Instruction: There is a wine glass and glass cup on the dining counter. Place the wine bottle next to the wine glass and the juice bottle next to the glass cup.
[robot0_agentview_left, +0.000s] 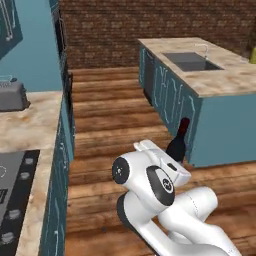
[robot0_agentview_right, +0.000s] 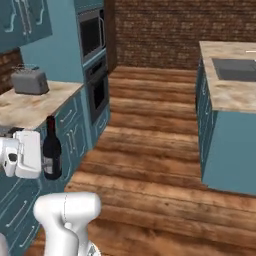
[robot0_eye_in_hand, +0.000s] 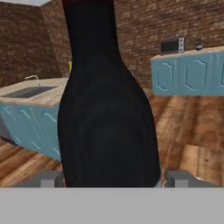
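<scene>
My gripper (robot0_eye_in_hand: 111, 179) is shut on the wine bottle (robot0_eye_in_hand: 107, 109), a nearly black bottle with a dark red top. It hangs upright over the wooden floor, in the aisle between the two counters. From the left base it shows as wine bottle (robot0_agentview_left: 177, 142) held by the gripper (robot0_agentview_left: 171, 161). From the right it is wine bottle (robot0_agentview_right: 51, 150) in the gripper (robot0_agentview_right: 49, 167). The dining counter (robot0_agentview_left: 227, 82) (robot0_agentview_right: 222, 102) (robot0_eye_in_hand: 41, 99) stands apart from the bottle. A small yellow shape on it is the juice bottle (robot0_eye_in_hand: 70, 66). The wine glass and glass cup are out of view.
A grey sink (robot0_agentview_left: 191, 61) is set into the island top. A toaster (robot0_agentview_left: 12, 95) (robot0_agentview_right: 30, 81) and a black cooktop (robot0_agentview_left: 12, 192) sit on the other counter. A wall oven (robot0_agentview_right: 94, 60) stands beyond it. Open wooden floor (robot0_agentview_right: 150, 150) runs between the counters.
</scene>
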